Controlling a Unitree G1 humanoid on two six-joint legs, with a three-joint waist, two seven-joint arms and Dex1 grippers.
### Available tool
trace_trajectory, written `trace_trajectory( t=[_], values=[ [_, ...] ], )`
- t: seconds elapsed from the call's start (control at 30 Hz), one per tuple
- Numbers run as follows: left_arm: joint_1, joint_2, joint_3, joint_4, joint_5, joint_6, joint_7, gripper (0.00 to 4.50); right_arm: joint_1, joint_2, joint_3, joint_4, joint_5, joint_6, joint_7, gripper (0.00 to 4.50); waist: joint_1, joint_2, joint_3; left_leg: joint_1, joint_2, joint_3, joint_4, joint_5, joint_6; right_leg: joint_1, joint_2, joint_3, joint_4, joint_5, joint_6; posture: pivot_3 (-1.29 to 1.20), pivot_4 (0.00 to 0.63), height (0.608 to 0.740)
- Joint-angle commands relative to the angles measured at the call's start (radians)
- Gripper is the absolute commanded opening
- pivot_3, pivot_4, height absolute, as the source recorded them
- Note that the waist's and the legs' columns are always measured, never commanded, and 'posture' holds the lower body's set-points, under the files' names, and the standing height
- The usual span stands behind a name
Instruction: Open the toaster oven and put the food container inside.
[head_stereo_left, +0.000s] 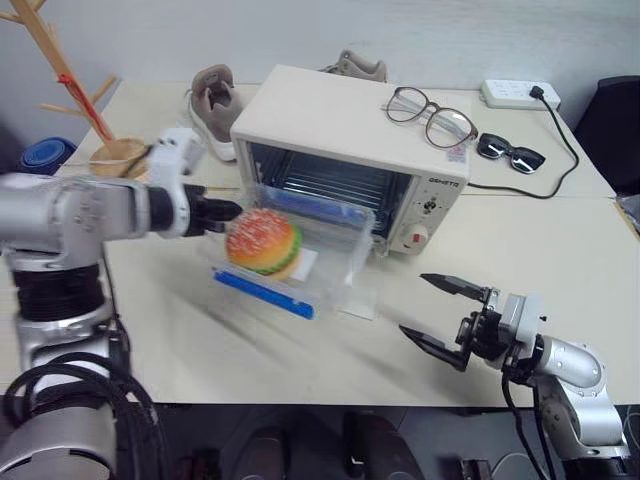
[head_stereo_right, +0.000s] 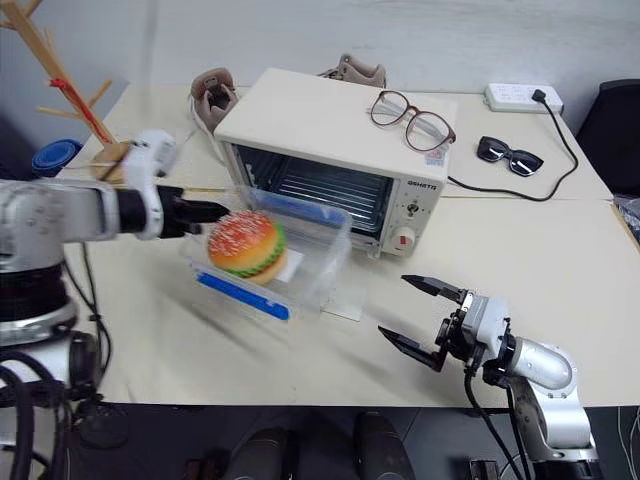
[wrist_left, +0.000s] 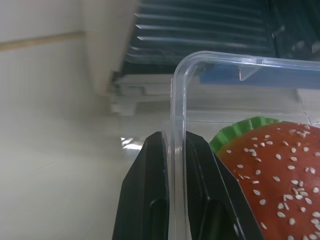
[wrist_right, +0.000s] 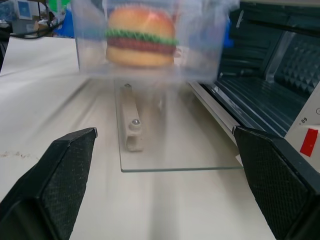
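A: Any lettering you can make out?
B: One small dark brand word on the toaster oven (head_stereo_left: 340, 140), on its front panel above the two knobs. The letters are too small to spell out.
A: Anything else?
B: Nothing legible.

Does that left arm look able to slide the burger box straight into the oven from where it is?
Probably yes: the toaster oven door lies flat open, and the left end effector holds the food container right before the opening.
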Motion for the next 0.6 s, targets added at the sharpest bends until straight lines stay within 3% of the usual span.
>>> trace_trajectory(
  t=[0.03, 0.07, 0.3, 0.4, 0.53, 0.6],
  values=[
    [-0.034, -0.019, 0.002, 0.015, 0.037, -0.064, 0.033, 0.12, 0.037, 0.016, -0.011, -0.088, -0.01, -0.019, -0.052, 4.5, 0.001, 0.0, 0.0, 0.0, 0.0, 0.0, 0.0, 0.0, 0.0, 0.0, 0.0, 0.0, 0.0, 0.0, 0.0, 0.0, 0.15, 0.74],
    [-0.037, -0.032, 0.006, 0.025, 0.045, -0.071, 0.043, 0.12, 0.048, 0.02, -0.011, -0.103, -0.015, -0.017, -0.066, 4.5, 0.001, 0.0, 0.0, 0.0, 0.0, 0.0, 0.0, 0.0, 0.0, 0.0, 0.0, 0.0, 0.0, 0.0, 0.0, 0.0, 0.15, 0.74],
    [-0.058, -0.113, 0.08, 0.045, 0.043, -0.113, 0.077, 2.25, 0.099, 0.029, -0.001, -0.162, -0.039, -0.006, -0.131, 4.5, 0.014, 0.0, 0.0, 0.0, -0.001, 0.0, 0.001, 0.0, 0.0, 0.001, 0.0, 0.0, -0.001, 0.0, 0.0, 0.0, 0.15, 0.74],
    [-0.046, -0.077, 0.121, 0.015, -0.008, -0.143, 0.007, 3.13, 0.118, 0.018, 0.012, -0.226, -0.036, 0.04, -0.166, 4.5, 0.014, 0.0, 0.0, 0.0, -0.001, 0.0, 0.001, 0.0, 0.0, 0.001, 0.0, 0.0, 0.0, 0.0, 0.0, 0.0, 0.15, 0.74],
    [0.01, 0.072, 0.122, -0.001, -0.054, -0.292, -0.185, 3.13, 0.138, -0.05, 0.032, -0.32, -0.002, 0.159, -0.16, 4.5, 0.005, 0.0, 0.0, 0.001, 0.0, 0.0, 0.0, 0.001, -0.001, 0.0, 0.0, 0.0, 0.0, 0.0, 0.0, 0.0, 0.15, 0.74],
    [0.062, 0.182, 0.104, 0.021, -0.054, -0.404, -0.327, 3.17, 0.142, -0.093, 0.03, -0.342, -0.032, 0.214, -0.175, 3.96, -0.003, 0.001, 0.0, 0.001, 0.0, 0.001, 0.0, 0.001, -0.002, 0.0, 0.0, 0.001, 0.0, 0.0, 0.0, 0.0, 0.15, 0.74]
  ],
)
